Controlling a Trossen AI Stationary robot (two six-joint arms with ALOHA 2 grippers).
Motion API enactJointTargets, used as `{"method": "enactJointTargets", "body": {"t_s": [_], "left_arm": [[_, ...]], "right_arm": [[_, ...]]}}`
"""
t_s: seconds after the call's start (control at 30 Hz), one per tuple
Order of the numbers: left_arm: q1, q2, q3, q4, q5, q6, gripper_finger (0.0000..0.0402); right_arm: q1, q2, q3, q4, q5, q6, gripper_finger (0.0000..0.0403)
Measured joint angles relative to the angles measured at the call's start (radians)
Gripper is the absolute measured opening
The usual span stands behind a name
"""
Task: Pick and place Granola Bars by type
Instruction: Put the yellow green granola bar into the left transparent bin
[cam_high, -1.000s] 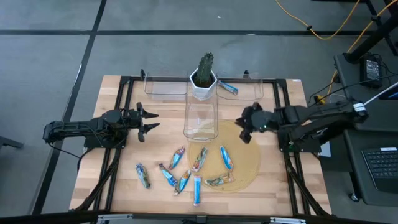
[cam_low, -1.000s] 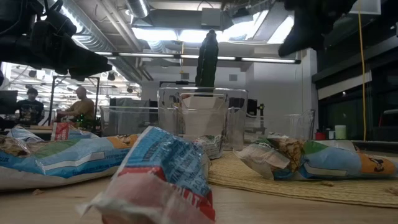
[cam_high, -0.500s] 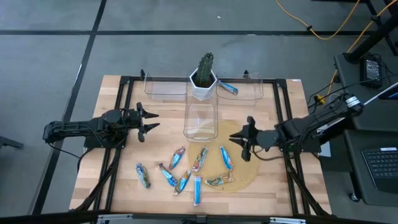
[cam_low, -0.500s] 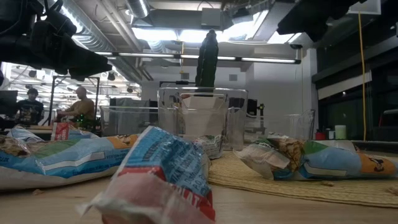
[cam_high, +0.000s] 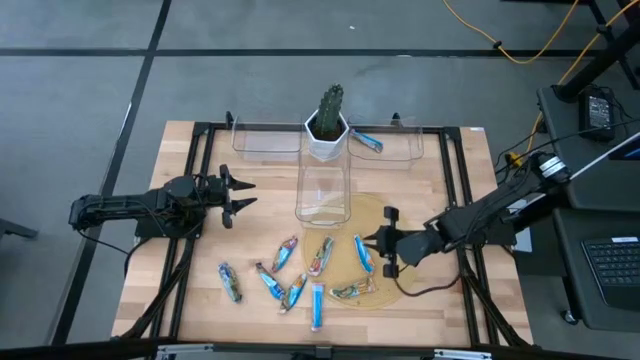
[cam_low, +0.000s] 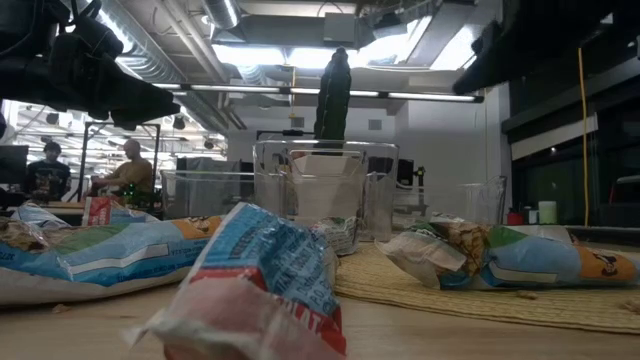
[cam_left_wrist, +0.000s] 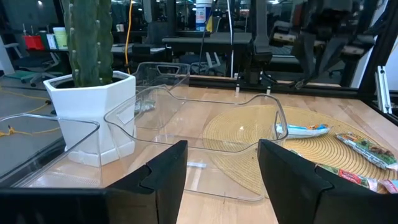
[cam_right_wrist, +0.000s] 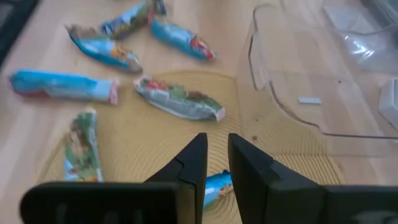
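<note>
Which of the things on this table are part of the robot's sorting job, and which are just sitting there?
Part of the job:
- granola bars, scattered near the table's front, plus one already in a bin
- clear bins
- right end effector, over a blue bar
- left end effector, waiting at the left side

Just lying about:
- potted cactus
- round woven mat

A cactus (cam_high: 331, 103) in a white pot (cam_high: 327, 142) is set at the table's (cam_high: 190, 280) far edge between clear bins (cam_high: 266, 139). A round woven mat (cam_high: 400, 262) is laid nearer the front.
</note>
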Motion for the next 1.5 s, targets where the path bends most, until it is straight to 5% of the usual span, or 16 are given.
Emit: {"method": "enactJointTargets", "body": {"t_s": [1.0,1.23,1.5], "left_arm": [[0.000,0.000,0.000,0.000,0.000,0.000,0.0189],[0.000,0.000,0.000,0.000,0.000,0.000,0.0190],[0.000,0.000,0.000,0.000,0.000,0.000,0.0191]], "right_arm": [[-0.119,0.077,0.001,0.012,-0.083,0.072,0.0069],[-0.119,0.077,0.001,0.015,-0.310,0.088,0.0069],[-0.119,0.077,0.001,0.016,-0.420,0.231,0.0069]]}}
